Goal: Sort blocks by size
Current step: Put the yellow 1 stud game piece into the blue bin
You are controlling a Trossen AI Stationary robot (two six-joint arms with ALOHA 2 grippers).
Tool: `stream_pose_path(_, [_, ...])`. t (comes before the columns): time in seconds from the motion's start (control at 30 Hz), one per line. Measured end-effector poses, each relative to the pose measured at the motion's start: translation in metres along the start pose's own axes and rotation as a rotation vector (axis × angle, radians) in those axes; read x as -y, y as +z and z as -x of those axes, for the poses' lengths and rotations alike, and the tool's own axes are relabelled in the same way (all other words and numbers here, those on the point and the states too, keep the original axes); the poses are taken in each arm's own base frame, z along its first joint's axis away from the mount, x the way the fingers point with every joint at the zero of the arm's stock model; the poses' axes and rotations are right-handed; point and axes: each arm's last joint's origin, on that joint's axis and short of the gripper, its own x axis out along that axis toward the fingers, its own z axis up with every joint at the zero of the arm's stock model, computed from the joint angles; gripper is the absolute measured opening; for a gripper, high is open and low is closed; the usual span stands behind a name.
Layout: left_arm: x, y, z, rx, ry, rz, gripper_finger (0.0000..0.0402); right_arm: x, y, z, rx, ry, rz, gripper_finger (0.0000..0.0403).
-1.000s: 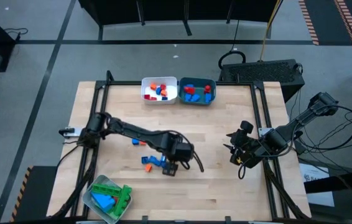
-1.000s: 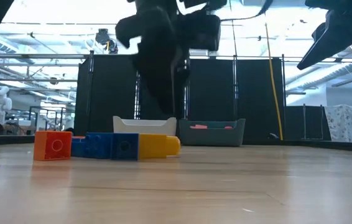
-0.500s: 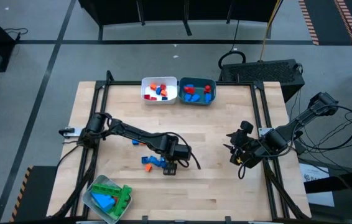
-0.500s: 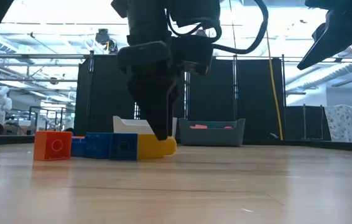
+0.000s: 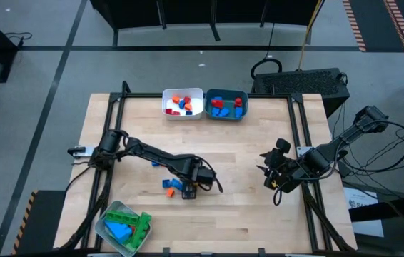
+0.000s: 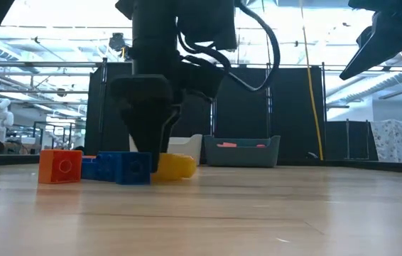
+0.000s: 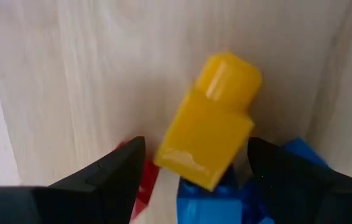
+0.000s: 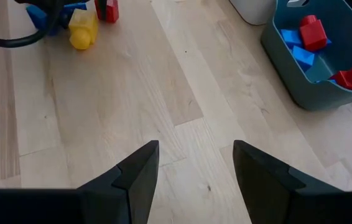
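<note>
Two arms share the table [image 5: 245, 214], and we see the left gripper [image 5: 190, 189] lowered at its middle over a small cluster of blocks, fingers [image 7: 117, 174] spread either side of a tilted yellow block [image 7: 210, 127] that leans on a blue block [image 7: 204, 199], with a red block [image 7: 140, 186] just beside it. We also find an orange block [image 6: 60, 166] at the cluster's end, and more blocks in the white bin [image 5: 183, 104], the teal bin [image 5: 226, 105] and the clear-grey bin [image 5: 123, 227]. The right gripper [image 5: 272, 176] waits by the table's right edge, fingers [image 8: 132, 177] apart and empty.

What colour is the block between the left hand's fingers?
Yellow. The block shows best in the left wrist view, between the open left hand.
</note>
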Motion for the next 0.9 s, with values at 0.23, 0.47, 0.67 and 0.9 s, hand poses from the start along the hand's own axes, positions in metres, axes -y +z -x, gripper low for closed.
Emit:
stream_pose_path(0.23, [0.000,0.007,0.000,0.073,0.001,-0.020,0.0284,0.000,0.000,0.000,0.000,0.000,0.002,0.0192])
stream_pose_path(0.47, [0.000,0.003,-0.008,0.045,0.010,-0.058,0.0215,0.000,0.000,0.000,-0.001,0.000,-0.002,0.0192])
stream_pose_path(0.67, [-0.002,-0.001,-0.015,0.052,0.007,-0.060,0.0133,0.000,0.000,0.000,-0.001,0.000,-0.001,0.0192])
stream_pose_path(0.9, [-0.016,0.019,-0.010,0.167,0.036,-0.111,0.0133,0.000,0.000,0.000,-0.001,0.000,-0.001,0.0192])
